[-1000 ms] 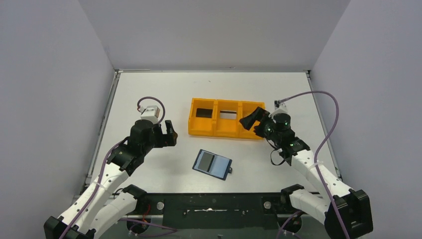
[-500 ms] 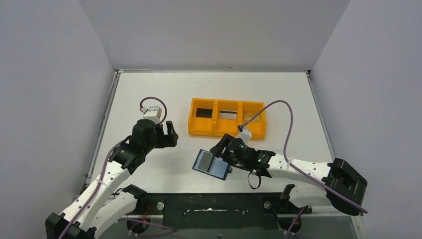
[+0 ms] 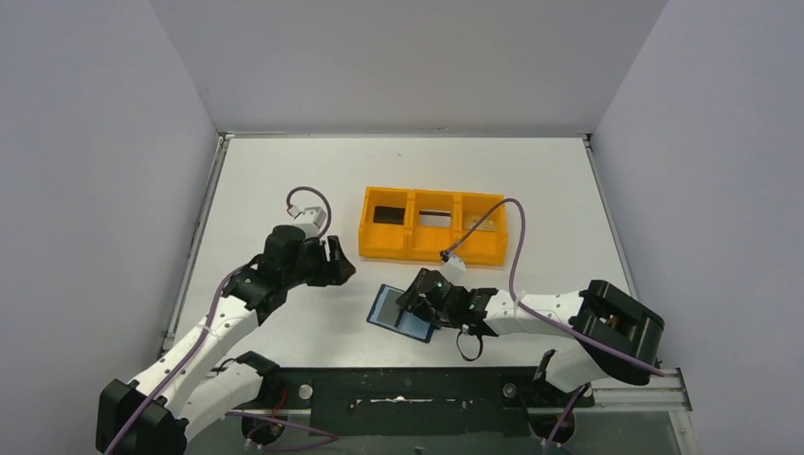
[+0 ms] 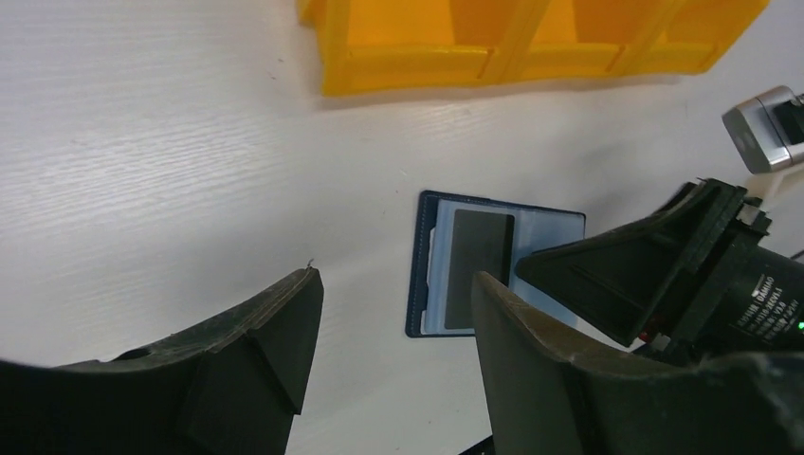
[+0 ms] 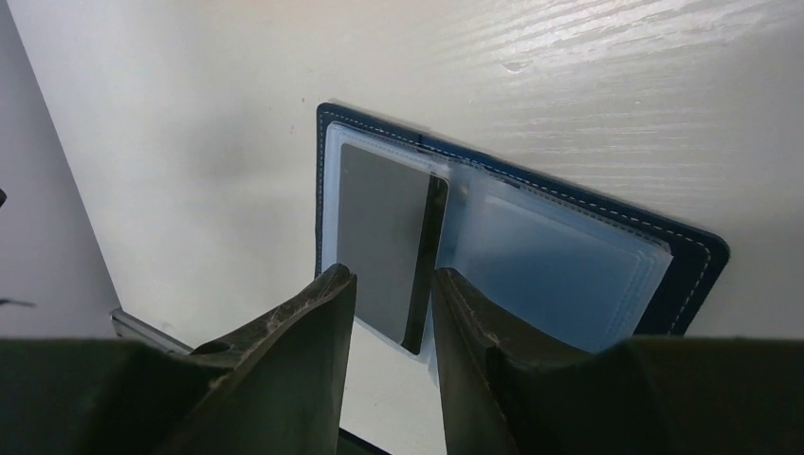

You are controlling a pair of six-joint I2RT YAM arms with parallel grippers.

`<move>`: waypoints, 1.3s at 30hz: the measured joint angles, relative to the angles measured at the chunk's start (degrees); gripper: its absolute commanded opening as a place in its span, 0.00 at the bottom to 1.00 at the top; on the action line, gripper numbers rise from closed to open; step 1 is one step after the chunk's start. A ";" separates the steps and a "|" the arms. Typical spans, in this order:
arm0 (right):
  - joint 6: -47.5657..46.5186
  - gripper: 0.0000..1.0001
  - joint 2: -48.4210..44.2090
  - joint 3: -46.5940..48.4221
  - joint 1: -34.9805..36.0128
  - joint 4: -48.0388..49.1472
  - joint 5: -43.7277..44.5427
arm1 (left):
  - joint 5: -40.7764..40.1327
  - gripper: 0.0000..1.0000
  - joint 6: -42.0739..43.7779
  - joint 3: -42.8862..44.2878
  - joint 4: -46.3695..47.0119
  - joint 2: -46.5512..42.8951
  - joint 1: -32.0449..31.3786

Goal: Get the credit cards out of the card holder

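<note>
The card holder (image 3: 387,308) lies open on the white table, navy outside with pale blue clear sleeves (image 5: 559,256). A dark grey credit card (image 5: 379,227) sits in its left half, one end sticking out past the sleeve's edge. My right gripper (image 5: 391,280) hovers low over that protruding end, jaws open only a narrow gap, nothing gripped; from above it (image 3: 414,296) covers the holder's right half. My left gripper (image 3: 339,261) is open and empty just left of the holder. In its wrist view the gripper (image 4: 393,280) frames bare table and the holder's left edge with part of the card (image 4: 479,261).
An orange three-compartment tray (image 3: 431,248) stands behind the holder, with a dark flat thing in its left compartment (image 3: 387,215). The tray's front wall (image 4: 427,66) shows in the left wrist view. The right arm's purple cable arcs over the tray.
The right arm swung from the tray down to the card holder and its jaws narrowed a lot. The left gripper shifted right toward the holder and closed partway.
</note>
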 measured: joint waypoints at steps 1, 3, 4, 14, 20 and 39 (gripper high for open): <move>0.00 0.36 0.52 0.00 -0.33 0.44 -0.59 | 1.88 0.56 -0.90 -0.68 1.27 0.52 -0.04; 0.04 0.36 1.81 0.00 -0.79 1.18 -1.77 | 4.39 0.54 -2.14 -1.33 2.67 1.97 -0.42; 0.04 0.36 2.27 0.00 -1.07 1.42 -2.10 | 5.09 0.53 -2.47 -1.44 3.17 2.67 -0.66; 2.99 0.29 4.79 -4.31 -4.42 10.56 -7.37 | 7.50 0.45 -6.16 -1.53 9.60 11.91 -9.42; 3.19 0.24 6.45 -4.92 -5.88 14.32 -10.21 | 7.13 0.41 -7.74 -1.62 12.24 18.08 -12.15; -3.32 0.16 7.78 -2.73 -7.13 13.29 -13.70 | 6.03 0.17 -14.36 -9.22 20.55 22.82 -19.28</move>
